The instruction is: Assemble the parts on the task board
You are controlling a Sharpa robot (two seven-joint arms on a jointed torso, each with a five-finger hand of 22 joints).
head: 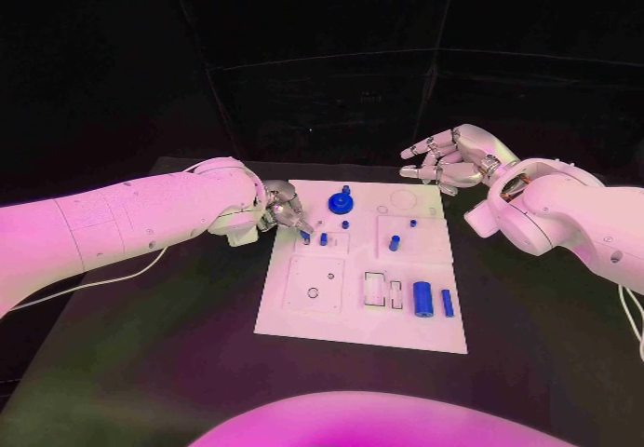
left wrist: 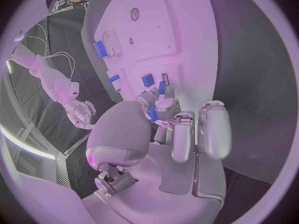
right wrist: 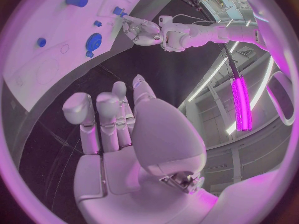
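Observation:
The white task board [head: 352,321] lies in the middle of the black table. My left hand [head: 282,212] reaches over the board's far left corner and pinches a small blue peg [head: 306,237] between thumb and a finger, low at the board; the peg [left wrist: 152,115] shows blue between the fingertips [left wrist: 166,107]. A blue gear-like piece [head: 341,200] stands just right of that hand. More small blue pegs [head: 395,243] stand mid-board, and two blue cylinders [head: 422,298] lie near the right edge. My right hand [head: 443,160] hovers off the far right corner, fingers apart, holding nothing.
Near the board's front left sits a square plate with a round hole [head: 313,292], and beside it are white slots [head: 376,289]. Bare black table [head: 161,335] surrounds the board. A white cable [head: 114,279] runs under my left arm.

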